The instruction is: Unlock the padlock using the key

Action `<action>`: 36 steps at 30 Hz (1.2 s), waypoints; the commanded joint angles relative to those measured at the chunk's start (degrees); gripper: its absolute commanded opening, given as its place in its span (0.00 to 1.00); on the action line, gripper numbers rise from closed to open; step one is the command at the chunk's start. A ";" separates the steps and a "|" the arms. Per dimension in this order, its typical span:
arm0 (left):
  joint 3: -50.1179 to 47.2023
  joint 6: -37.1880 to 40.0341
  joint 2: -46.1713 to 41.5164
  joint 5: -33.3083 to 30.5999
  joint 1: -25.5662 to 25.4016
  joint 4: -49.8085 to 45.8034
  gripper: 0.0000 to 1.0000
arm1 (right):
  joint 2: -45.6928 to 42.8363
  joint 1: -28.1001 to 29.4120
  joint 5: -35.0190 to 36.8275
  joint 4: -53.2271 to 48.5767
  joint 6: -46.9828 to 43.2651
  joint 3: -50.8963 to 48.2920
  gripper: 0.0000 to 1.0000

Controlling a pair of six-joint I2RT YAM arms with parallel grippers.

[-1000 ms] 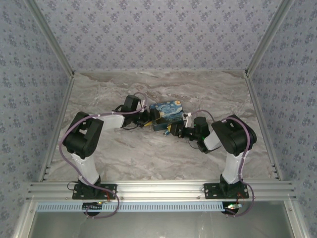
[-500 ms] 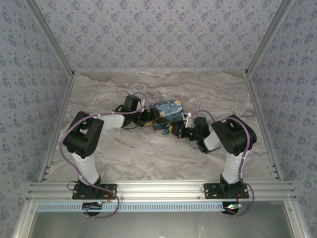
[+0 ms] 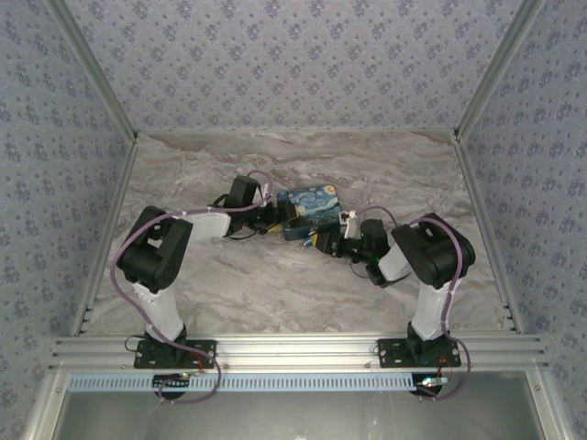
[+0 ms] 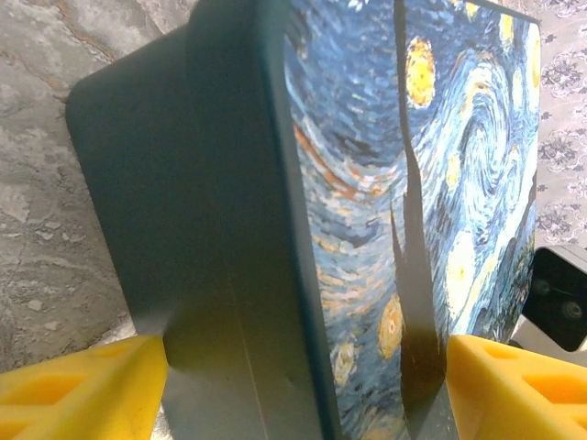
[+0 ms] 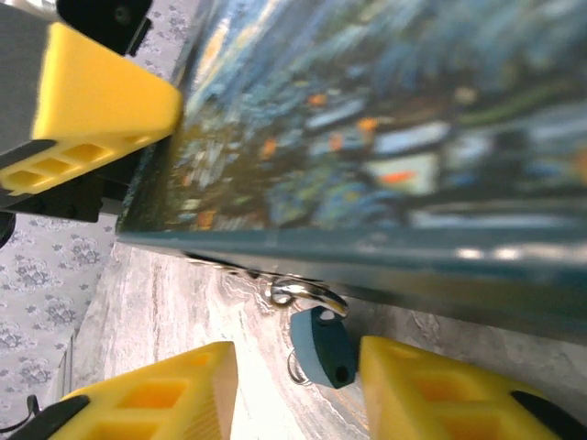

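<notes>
Fingers point(image 4: 83, 390) of the left gripper point(image 4: 298, 385) are yellow and press on the starry-night box point(image 4: 229, 183) from both sides. One lies against its dark teal wall and the other against its printed lid, so the box is clamped between them. In the top view this gripper point(image 3: 275, 218) meets the left end of the box point(image 3: 312, 203), which lies on the marble table point(image 3: 275, 284). The box lid is down on the body, and what the box holds cannot be seen.

The right gripper point(image 5: 293, 394) sits at the near edge of the box with its fingers point(image 5: 431, 394) spread apart. The small blue-teal padlock point(image 5: 321, 346) hangs between them, just beside one finger and clear of the other. Its silver shackle point(image 5: 303, 293) is hooked at the lower edge of the box. A thin ring shows beneath the padlock, but whether a key is there I cannot tell. One yellow finger of the left gripper point(image 5: 101, 101) shows against the far end of the box.

The box and the left arm lie as they did a second ago. The right gripper point(image 3: 323, 242) has shifted only slightly along the near corner of the box.
</notes>
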 commanded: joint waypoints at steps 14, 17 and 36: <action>-1.78 -0.30 2.40 -3.01 -0.21 -2.31 0.73 | 3.69 1.08 1.35 0.62 -0.50 3.70 0.54; -2.08 -0.45 2.83 -3.01 -0.27 -1.88 0.72 | 4.40 1.38 0.44 2.87 -0.36 3.98 0.51; -2.38 -0.59 3.14 -3.03 -0.34 -1.43 0.71 | 5.87 1.96 -0.26 5.86 -1.04 2.93 0.21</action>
